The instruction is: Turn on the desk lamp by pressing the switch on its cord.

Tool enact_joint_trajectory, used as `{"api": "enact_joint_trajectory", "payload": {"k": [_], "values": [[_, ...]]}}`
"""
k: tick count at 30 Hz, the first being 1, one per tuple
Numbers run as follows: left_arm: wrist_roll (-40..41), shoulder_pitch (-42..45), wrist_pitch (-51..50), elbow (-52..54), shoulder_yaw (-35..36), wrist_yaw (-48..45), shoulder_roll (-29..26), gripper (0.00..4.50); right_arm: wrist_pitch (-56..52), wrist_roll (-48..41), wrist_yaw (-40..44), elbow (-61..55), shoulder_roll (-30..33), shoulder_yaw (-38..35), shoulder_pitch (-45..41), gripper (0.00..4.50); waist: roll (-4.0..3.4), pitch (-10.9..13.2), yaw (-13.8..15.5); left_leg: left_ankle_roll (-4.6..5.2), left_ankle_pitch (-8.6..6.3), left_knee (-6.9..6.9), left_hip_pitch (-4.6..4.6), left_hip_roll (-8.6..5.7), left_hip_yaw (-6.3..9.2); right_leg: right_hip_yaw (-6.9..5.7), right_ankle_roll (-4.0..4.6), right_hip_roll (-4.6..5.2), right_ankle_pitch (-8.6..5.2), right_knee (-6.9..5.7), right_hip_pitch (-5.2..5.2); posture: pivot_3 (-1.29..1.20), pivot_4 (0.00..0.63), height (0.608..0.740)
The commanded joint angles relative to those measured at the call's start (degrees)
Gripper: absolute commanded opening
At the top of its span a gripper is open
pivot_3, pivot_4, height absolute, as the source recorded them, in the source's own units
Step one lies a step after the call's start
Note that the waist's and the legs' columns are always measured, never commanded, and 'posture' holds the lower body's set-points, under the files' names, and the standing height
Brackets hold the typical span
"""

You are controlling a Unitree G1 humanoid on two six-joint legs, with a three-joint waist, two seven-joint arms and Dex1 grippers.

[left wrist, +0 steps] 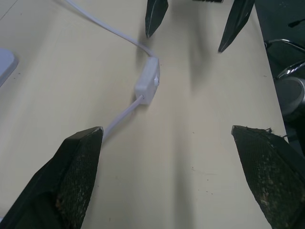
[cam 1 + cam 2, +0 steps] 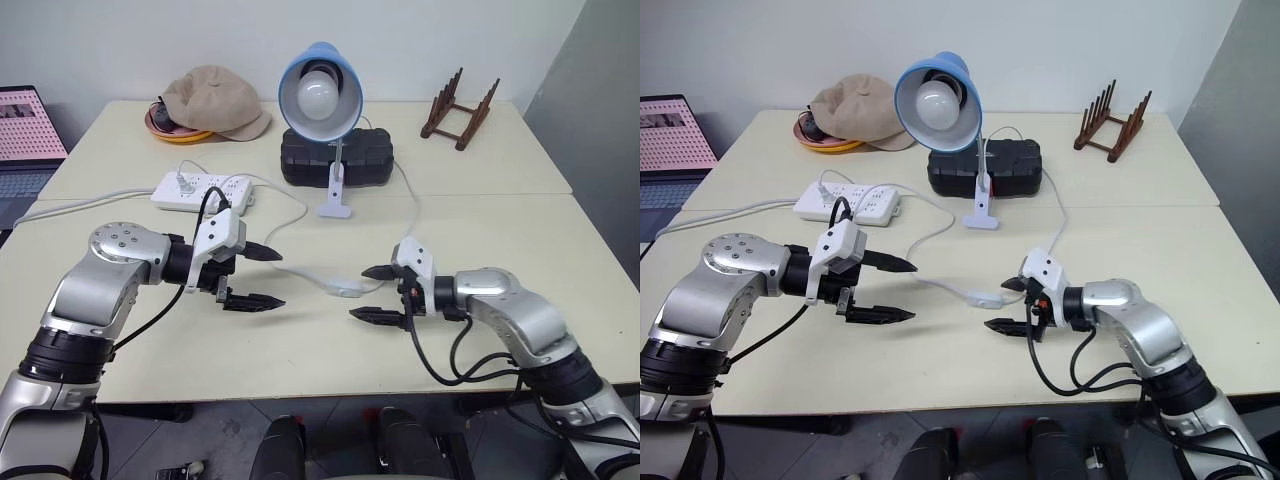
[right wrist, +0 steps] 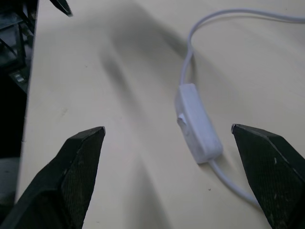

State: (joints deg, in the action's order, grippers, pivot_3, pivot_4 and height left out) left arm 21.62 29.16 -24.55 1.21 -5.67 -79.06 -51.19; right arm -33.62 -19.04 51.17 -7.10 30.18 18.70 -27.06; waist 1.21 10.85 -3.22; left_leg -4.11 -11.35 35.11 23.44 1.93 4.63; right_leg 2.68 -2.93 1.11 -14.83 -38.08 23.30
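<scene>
Table [image 2: 520,250]: cream top, carries all items. Desk lamp [image 2: 320,90]: blue shade, white bulb, stands at the far side of the table, unlit. Left gripper [image 2: 258,276]: fingers spread wide, empty, left of the switch. Right gripper [image 2: 372,294]: fingers spread wide, empty, just right of the switch. Cord [image 2: 290,215]: loops from the lamp to the switch. Switch [image 2: 347,289]: flat on the table, between both grippers, untouched.

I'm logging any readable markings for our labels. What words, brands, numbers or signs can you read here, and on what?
None can be read.
Laptop screen: pink page with small marks, too blurred to read.
Power strip, switch, desk lamp, black case: no legible print visible.
</scene>
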Motion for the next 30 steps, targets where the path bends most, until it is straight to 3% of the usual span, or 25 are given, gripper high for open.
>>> {"api": "enact_joint_trajectory", "payload": {"k": [1,13,16,20,21,25,30], "values": [[0.55,-0.43,0.44,1.29,2.02,0.98,-0.14,4.5,4.84,2.74,1.22,3.71,-0.66,0.09,-2.06,4.46,0.0,0.0,0.01,0.0,0.0,-0.02,0.0,0.0,0.0,0.01,0.0,0.0,0.0,0.01,0.01,0.0,0.15,0.74],[2.43,-1.68,-0.72,3.71,2.37,1.95,-0.02,4.5,7.16,4.51,5.07,10.54,-4.46,0.17,-4.13,4.46,0.0,0.0,-0.01,0.0,0.0,-0.01,-0.03,0.0,0.01,0.01,0.0,-0.01,0.01,-0.08,0.02,0.0,0.15,0.74],[2.56,-2.02,-0.71,4.31,2.26,2.01,-0.08,4.5,9.65,6.47,5.65,13.41,-4.78,0.92,-4.86,4.02,0.0,0.0,-0.01,0.0,0.0,-0.01,-0.02,0.0,0.01,0.01,0.0,-0.01,0.01,-0.07,0.01,0.0,0.15,0.74],[2.53,-2.84,-0.35,4.4,2.42,1.8,-0.5,4.5,11.34,7.91,6.81,14.13,-4.29,1.23,-4.36,3.2,0.0,0.0,0.01,0.0,0.0,-0.02,-0.01,0.0,0.0,0.01,0.0,-0.01,0.0,-0.05,0.01,0.0,0.15,0.74],[2.54,-2.97,-0.3,4.43,2.43,1.82,-0.55,4.5,11.85,8.27,7.03,14.16,-4.18,1.38,-4.13,2.81,0.0,0.0,0.01,0.0,0.0,-0.02,-0.01,0.0,0.01,0.0,0.0,-0.01,0.0,-0.06,0.01,0.0,0.15,0.74],[2.51,-2.98,-0.13,4.49,2.43,2.13,-0.3,4.5,12.14,8.48,7.13,14.01,-4.76,0.97,-3.74,2.18,0.0,0.0,0.0,0.0,0.0,-0.02,-0.02,0.0,0.01,0.0,0.0,-0.01,0.0,-0.06,0.01,0.0,0.15,0.74],[2.4,-3.2,0.34,4.13,2.21,1.92,-0.13,4.5,11.37,8.12,7.2,13.21,-5.19,0.47,-3.48,1.02,0.0,0.0,0.0,0.0,0.0,-0.01,-0.02,0.0,0.01,0.0,0.0,-0.01,0.0,-0.08,0.01,0.0,0.15,0.74]]}}
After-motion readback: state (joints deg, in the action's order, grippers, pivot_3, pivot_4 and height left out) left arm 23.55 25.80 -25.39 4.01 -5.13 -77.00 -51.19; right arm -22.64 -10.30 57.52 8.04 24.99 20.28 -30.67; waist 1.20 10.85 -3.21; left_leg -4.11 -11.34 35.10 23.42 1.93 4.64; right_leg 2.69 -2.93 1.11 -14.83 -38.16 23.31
